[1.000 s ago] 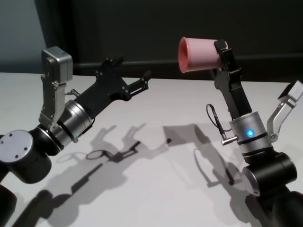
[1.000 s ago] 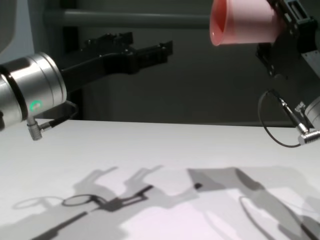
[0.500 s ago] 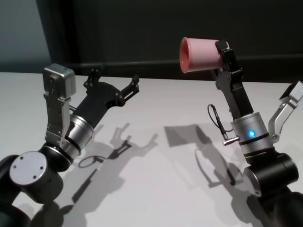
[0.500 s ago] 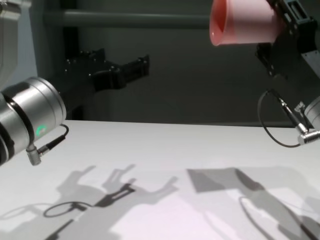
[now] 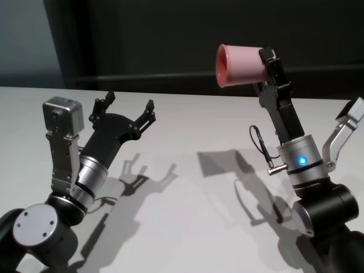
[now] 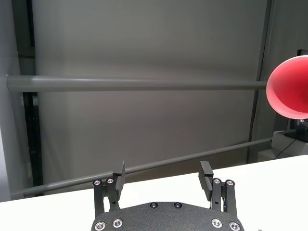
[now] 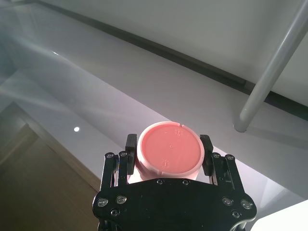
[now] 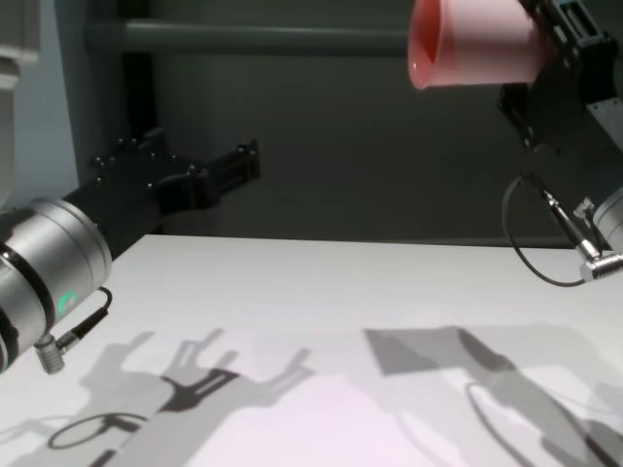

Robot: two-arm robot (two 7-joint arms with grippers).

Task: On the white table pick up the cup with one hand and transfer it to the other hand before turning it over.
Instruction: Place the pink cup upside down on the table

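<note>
Pink smooth plastic cup, light but slippery, lies sideways clamped at its base by the right pincer; left pincer gapes empty, well apart.

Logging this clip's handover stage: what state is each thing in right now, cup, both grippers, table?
cup: held high above the table, lying sideways, mouth toward the left gripper.
right gripper: shut on the cup near its base.
left gripper: open, empty, lower than the cup and apart from it.
table: bare where visible, carrying only the arms' shadows.
</note>
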